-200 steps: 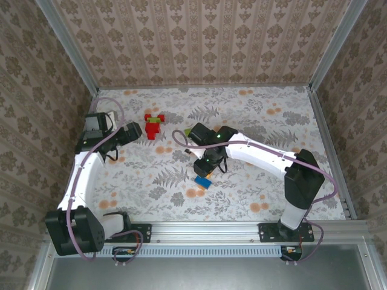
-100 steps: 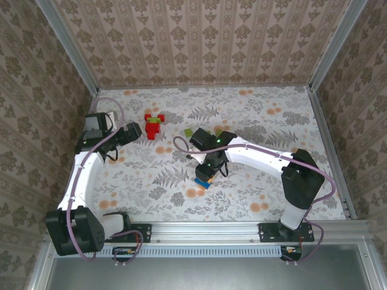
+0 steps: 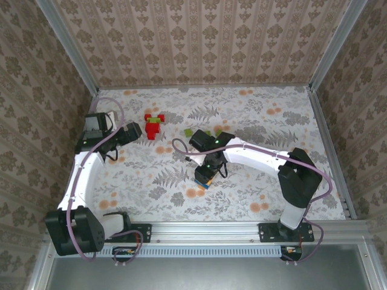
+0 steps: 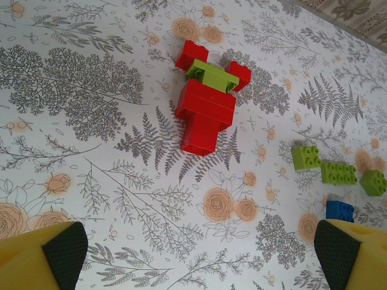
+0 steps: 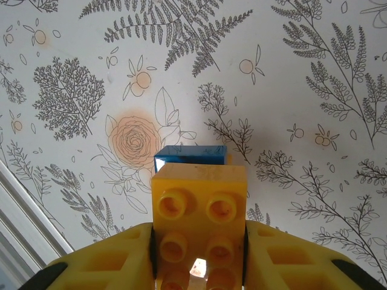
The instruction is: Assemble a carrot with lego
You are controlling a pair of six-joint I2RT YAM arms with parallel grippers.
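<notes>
Fern-and-rose print covers the table (image 3: 260, 115), which is walled on three sides by patterned paper. Near the middle, the right gripper (image 3: 204, 176) points down at the surface with its jaws closed tight on the sides of a yellow brick (image 5: 199, 208), studs facing the wrist camera. A blue brick (image 5: 190, 154) sits at the yellow brick's far end, touching it and resting on the tabletop beside a printed orange rose. Whether the two are locked together cannot be told. From above, this start of the carrot (image 3: 203, 181) shows as a speck of yellow and blue under the right gripper's tip, near the front centre of the table.

At the left edge, the left gripper (image 3: 128, 134) hangs above the table with its yellow fingers (image 4: 57, 254) spread wide and nothing between them. Ahead of it lies a red and green brick cluster (image 4: 205, 106): a large red piece, a lime green brick across it and two small red bricks behind. Off to the right, well apart from the cluster, three loose green bricks (image 4: 338, 173) lie in a short row, with a loose blue brick (image 4: 339, 210) just beside them.
</notes>
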